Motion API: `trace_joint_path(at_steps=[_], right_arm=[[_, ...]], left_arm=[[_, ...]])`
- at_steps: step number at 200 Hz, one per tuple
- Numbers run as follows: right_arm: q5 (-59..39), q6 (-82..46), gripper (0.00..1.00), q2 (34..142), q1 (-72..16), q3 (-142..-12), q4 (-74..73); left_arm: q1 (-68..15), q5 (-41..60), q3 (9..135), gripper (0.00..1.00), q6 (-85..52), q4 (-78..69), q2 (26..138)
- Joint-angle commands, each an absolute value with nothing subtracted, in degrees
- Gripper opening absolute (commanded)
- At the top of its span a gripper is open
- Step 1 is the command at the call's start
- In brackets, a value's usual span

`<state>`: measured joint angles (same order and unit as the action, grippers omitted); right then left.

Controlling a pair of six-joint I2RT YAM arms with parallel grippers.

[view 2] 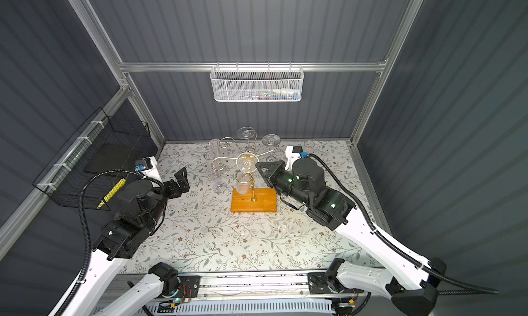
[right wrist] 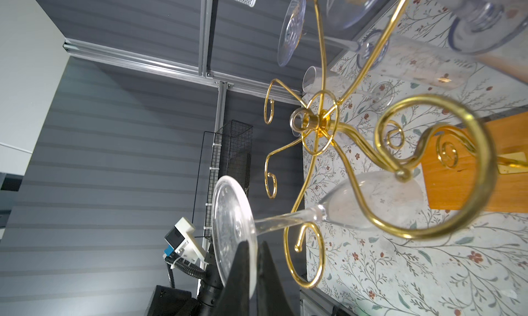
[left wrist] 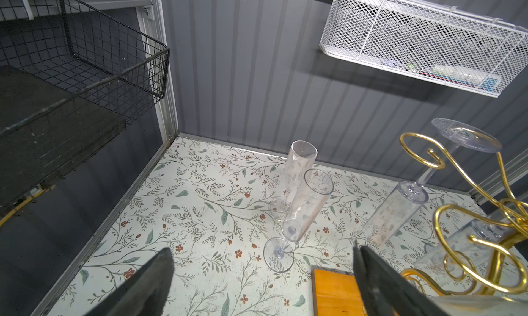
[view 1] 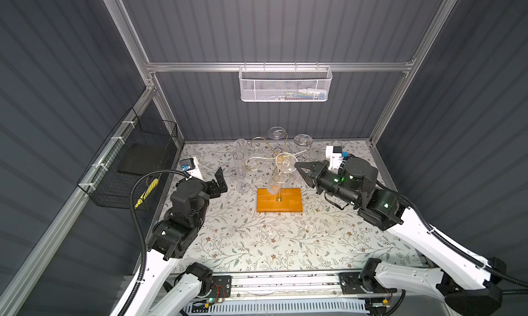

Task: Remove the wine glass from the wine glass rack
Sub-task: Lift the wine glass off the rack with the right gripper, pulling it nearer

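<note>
Item: wine glass [view 1: 285, 163], clear, hung upside down on the wine glass rack [view 1: 291, 206] at the centre of the frame in both top views. Its flat foot [right wrist: 231, 223] is uppermost beside the gold hub, the stem passes down through a wire arm, and the bowl hangs lowest, over the left end of the wooden base. The long axis is close to upright. The right gripper [view 1: 298, 168] is immediately right of the foot, reaching in from the right with its jaws closed on the foot's rim. The left gripper [view 1: 218, 183] is left of centre, well apart from the rack, jaws spread wide and empty. Judgement: the right arm has the job. With the stem caught in the wire, the pull likely runs sideways along that arm, not straight up.
</note>
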<state>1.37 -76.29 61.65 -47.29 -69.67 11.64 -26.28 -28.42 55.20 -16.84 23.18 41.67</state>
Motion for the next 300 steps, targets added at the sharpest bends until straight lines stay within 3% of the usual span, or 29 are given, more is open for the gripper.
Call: trace_joint_path(at_steps=[1, 102, 210, 263, 300], right_arm=[[3.0, -77.1, 0.00, 60.6, -46.3, -68.6, 10.4], [3.3, -78.5, 0.00, 56.6, -44.3, -64.9, 10.4], [4.6, -79.2, 0.00, 45.3, -44.2, -57.4, 18.1], [6.6, -76.2, 0.00, 39.8, -44.0, -57.0, 25.3], [7.1, -72.8, 0.00, 37.0, -43.0, -57.6, 26.8]], left_arm=[[-26.5, -27.6, 55.4, 1.00, -17.6, 24.1, 42.0], [-26.5, -27.6, 56.0, 1.00, -17.6, 24.7, 42.5], [-26.5, -24.9, 59.8, 1.00, -20.7, 27.6, 42.5], [-26.5, -19.8, 65.8, 1.00, -21.8, 30.4, 45.2], [-26.5, -9.4, 72.5, 1.00, -24.5, 30.6, 49.3]])
